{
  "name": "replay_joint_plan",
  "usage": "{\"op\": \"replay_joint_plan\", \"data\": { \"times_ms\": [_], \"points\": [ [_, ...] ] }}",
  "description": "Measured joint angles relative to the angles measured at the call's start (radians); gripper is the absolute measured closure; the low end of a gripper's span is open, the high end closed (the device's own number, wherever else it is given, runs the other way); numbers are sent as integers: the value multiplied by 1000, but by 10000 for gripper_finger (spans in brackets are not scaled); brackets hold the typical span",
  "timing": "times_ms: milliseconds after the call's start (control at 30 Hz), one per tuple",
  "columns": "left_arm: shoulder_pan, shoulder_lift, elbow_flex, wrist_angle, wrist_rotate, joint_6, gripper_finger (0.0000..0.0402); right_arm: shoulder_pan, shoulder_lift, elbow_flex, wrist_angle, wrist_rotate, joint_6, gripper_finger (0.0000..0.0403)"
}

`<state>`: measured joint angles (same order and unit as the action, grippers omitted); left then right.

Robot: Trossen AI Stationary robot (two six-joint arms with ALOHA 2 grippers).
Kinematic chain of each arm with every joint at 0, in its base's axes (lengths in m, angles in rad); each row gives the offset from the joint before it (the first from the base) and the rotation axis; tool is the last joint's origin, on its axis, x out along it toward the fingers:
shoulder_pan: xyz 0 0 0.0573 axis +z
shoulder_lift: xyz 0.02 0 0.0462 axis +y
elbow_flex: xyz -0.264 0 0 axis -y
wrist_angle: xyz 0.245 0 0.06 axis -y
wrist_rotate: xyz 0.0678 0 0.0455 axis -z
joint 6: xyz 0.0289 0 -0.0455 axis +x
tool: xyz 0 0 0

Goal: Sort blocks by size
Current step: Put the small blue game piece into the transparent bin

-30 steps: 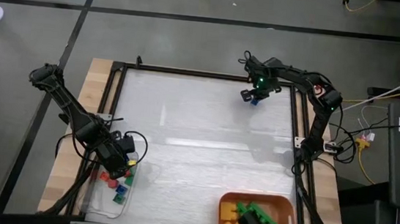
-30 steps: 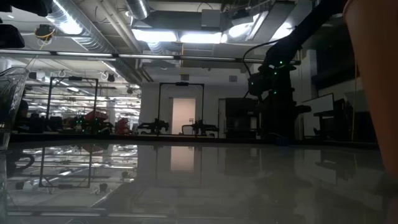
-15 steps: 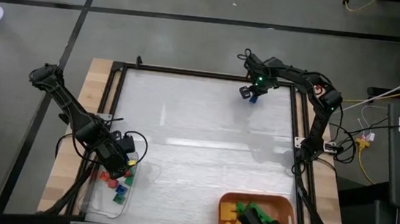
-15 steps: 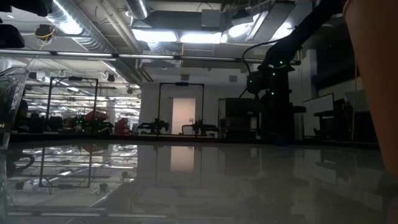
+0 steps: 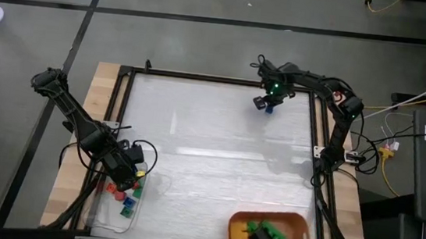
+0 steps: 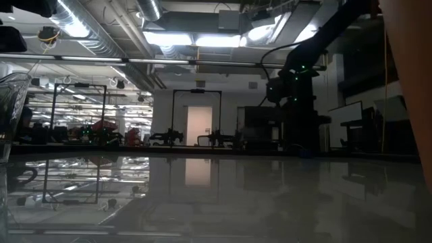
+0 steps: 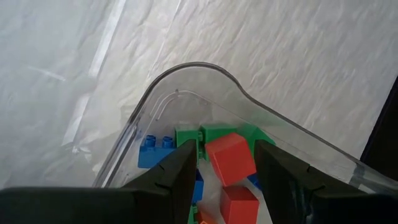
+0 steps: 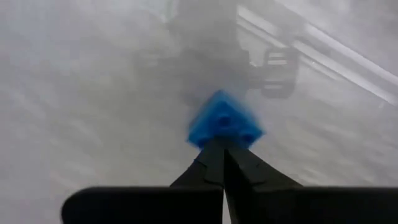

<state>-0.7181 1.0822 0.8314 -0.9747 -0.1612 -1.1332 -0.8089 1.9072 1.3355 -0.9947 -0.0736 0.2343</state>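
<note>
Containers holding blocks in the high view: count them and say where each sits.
2. A clear tray lies at the table's near-left corner under the left gripper; an orange bin sits at the near-right edge. Part of its contents is hidden.

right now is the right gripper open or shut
Shut. In the right wrist view the right gripper has its two dark fingers pressed together, with a blue block at their tips.
</note>
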Motion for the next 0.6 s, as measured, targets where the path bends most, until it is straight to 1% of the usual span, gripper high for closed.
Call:
{"op": "replay_joint_plan", "data": {
  "times_ms": [100, 233, 467, 600],
  "points": [
    [0, 0, 0, 0, 0, 0, 253, 13, 0, 0, 0, -37, -14, 402],
    [0, 0, 0, 0, 0, 0, 253, 13, 0, 0, 2, -41, -22, 402],
    [0, 0, 0, 0, 0, 0, 253, 1, 0, 0, 36, 27, -24, 402],
    [0, 0, 0, 0, 0, 0, 253, -35, 0, 0, 50, 38, -30, 402]
  ]
}}
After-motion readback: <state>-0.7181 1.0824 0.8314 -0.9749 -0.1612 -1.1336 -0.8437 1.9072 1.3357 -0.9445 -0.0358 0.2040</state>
